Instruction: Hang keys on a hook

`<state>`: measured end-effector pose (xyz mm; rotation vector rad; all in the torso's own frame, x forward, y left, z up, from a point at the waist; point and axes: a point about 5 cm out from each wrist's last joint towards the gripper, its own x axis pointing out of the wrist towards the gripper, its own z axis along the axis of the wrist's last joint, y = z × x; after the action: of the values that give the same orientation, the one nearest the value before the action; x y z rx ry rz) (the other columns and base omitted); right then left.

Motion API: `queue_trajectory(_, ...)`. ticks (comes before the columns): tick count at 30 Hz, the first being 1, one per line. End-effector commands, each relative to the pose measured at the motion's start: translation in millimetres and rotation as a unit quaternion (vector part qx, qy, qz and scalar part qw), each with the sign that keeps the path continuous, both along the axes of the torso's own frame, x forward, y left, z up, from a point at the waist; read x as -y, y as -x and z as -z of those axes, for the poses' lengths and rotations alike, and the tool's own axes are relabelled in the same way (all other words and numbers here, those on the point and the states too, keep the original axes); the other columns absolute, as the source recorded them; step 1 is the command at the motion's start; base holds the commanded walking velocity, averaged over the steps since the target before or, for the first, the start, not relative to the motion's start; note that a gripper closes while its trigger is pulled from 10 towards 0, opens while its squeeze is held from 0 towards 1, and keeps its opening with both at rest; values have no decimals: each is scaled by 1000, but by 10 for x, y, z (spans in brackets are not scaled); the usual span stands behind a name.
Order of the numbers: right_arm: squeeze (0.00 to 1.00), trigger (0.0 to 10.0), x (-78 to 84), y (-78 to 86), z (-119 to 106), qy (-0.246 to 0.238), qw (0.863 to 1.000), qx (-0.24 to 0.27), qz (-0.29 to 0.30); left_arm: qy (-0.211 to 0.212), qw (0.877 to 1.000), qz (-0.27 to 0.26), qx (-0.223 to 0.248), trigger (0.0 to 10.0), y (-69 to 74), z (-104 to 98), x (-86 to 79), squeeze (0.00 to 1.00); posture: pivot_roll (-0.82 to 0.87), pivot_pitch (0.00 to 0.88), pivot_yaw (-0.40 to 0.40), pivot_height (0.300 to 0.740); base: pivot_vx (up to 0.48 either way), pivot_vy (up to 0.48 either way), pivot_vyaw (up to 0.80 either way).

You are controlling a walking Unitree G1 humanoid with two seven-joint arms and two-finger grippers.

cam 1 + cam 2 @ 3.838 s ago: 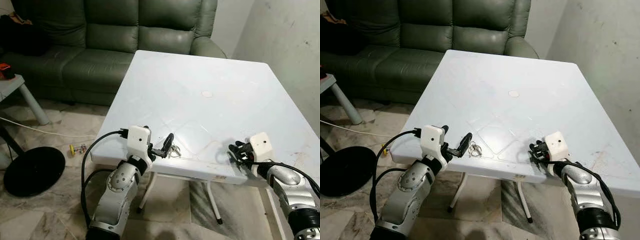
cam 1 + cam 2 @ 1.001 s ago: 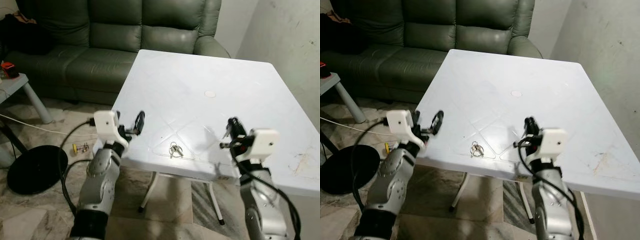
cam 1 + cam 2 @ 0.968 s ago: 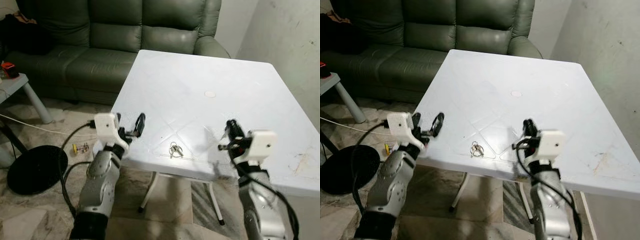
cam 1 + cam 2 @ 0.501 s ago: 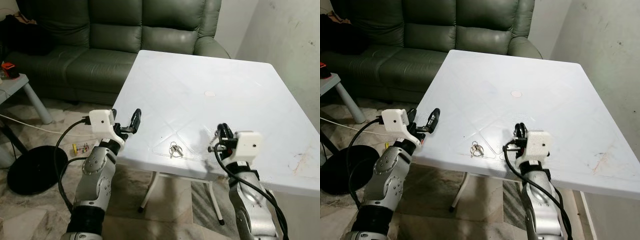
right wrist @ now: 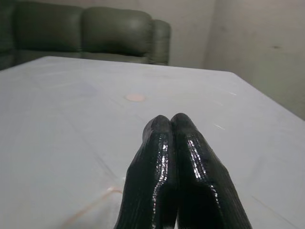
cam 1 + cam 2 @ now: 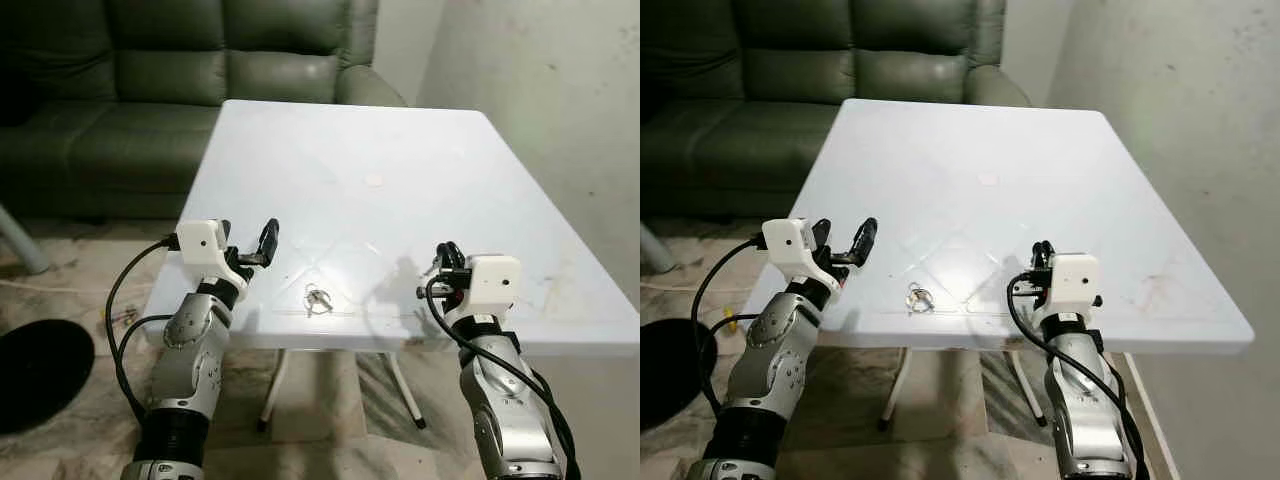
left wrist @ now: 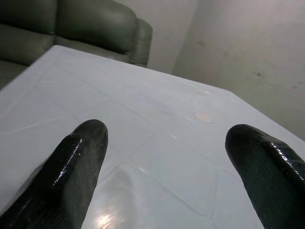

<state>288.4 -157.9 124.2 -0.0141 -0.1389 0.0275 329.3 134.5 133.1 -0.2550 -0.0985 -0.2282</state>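
Note:
A small bunch of keys [image 6: 318, 299] lies flat on the white table [image 6: 330, 140], close to its front edge. My left gripper [image 6: 248, 238] hovers open just left of the keys, above the table's front-left corner, with nothing between its fingers [image 7: 78, 162]. My right gripper [image 6: 444, 256] is shut and empty, raised over the front edge to the right of the keys. Its two fingertips [image 5: 170, 125] press together and point across the tabletop.
A green sofa [image 6: 150, 90] stands behind the table to the left. A bare wall [image 6: 560, 100] runs close along the table's right side. A black round base [image 6: 30, 370] lies on the tiled floor at the left. A small round mark [image 6: 373, 180] sits mid-table.
The camera has swung to the right. My left gripper has drawn back from the keys to the table's left corner and stands open. The right gripper has risen and shifted left; the keys stay put.

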Motion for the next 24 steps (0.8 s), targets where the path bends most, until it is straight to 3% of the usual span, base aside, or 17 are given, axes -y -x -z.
queue_trajectory(1,0,10000,-3,8,-1,3,1000,-2,1,-8,1000,0,6,10000,-31,-42,22,0,52,0,-41,740,0,0,-731)
queue_trajectory(18,0,10000,-35,17,31,9,1000,-8,-6,-26,1000,-1,-9,10000,-60,-4,61,0,54,0,-37,740,0,-27,-719)
queue_trajectory(23,0,10000,-52,19,36,9,1000,-8,-8,-16,1000,-7,-11,10000,-68,-6,59,0,55,0,-36,740,0,-235,-716)
queue_trajectory(24,0,10000,-55,22,41,10,1000,-9,-9,9,1000,-13,-21,10000,-77,1,56,0,55,0,-36,740,0,0,-712)
